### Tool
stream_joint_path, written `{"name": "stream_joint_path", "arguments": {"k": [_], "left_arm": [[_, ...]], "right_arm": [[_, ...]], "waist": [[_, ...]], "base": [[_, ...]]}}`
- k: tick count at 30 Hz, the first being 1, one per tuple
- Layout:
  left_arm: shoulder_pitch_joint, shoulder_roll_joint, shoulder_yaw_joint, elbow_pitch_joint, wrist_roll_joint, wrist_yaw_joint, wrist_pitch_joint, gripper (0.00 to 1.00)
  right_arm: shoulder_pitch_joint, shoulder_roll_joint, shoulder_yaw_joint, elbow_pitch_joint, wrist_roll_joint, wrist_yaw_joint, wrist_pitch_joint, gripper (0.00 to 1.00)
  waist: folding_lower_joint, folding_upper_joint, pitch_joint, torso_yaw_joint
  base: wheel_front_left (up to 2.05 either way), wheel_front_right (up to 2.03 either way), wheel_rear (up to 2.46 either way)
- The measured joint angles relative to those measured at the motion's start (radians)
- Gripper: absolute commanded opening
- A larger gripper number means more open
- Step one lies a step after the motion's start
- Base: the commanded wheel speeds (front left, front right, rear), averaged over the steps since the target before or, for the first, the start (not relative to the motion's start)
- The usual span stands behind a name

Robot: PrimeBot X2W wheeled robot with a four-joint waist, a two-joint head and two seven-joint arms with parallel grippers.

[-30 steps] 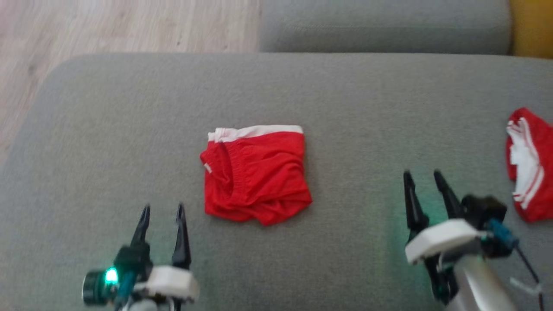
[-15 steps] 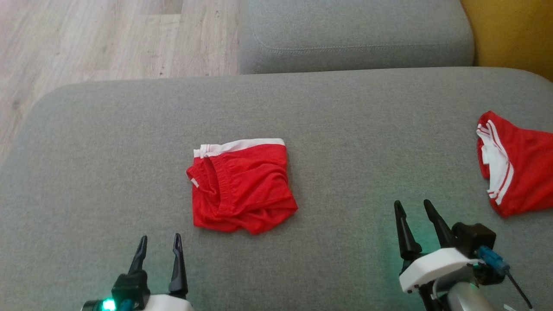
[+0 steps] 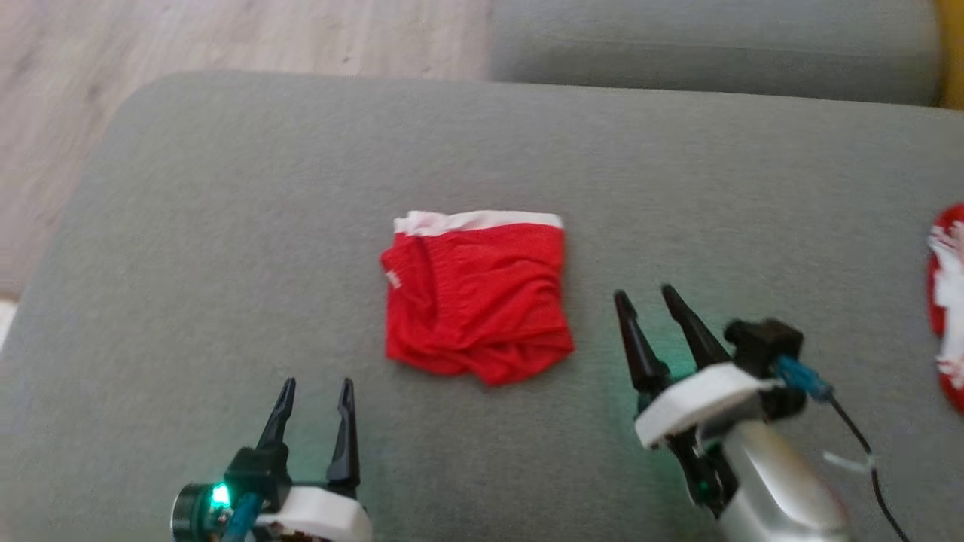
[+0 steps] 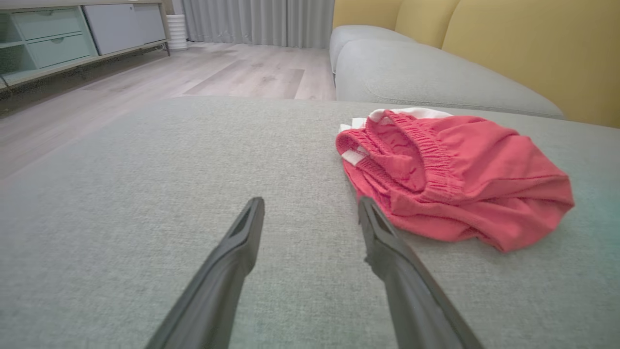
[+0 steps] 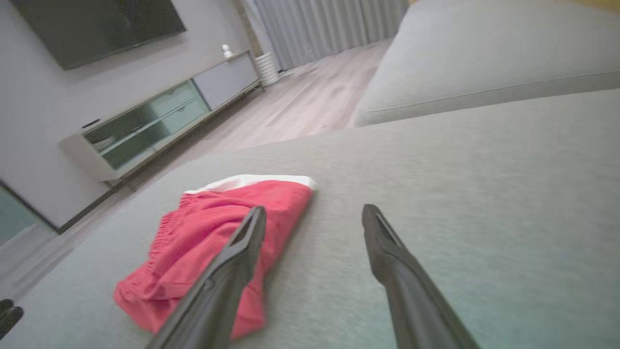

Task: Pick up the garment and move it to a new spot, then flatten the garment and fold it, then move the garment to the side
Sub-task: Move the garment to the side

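The red fabric shorts with a white band [image 3: 476,297] are laid as a compact, roughly square bundle on the grey upholstered cushion [image 3: 226,226], ahead and to the right of the left claw [image 3: 317,382] and just left of the right claw [image 3: 642,292]. Both claws are held wide and empty. Within the last second the right claw has been brought nearer. Probably a grasp is prepared, for relocating or for setting aside.
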Motion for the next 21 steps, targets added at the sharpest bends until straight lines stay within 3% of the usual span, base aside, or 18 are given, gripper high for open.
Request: {"name": "stream_joint_path", "arguments": {"k": [9,21], "left_arm": [[-0.01,0.0,-0.012,-0.002,0.0,0.0,0.0,1.0],[-0.067,0.0,-0.07,-0.004,-0.02,-0.014,0.0,1.0]], "right_arm": [[-0.101,-0.002,0.058,0.1,0.091,0.0,0.0,1.0],[-0.226,-0.01,0.059,0.265,0.125,0.0,0.0,1.0]], "waist": [[0.0,0.0,0.052,0.119],[0.0,0.0,0.122,0.173]], "base": [[0.0,0.0,0.0],[0.0,0.0,0.0]]}}
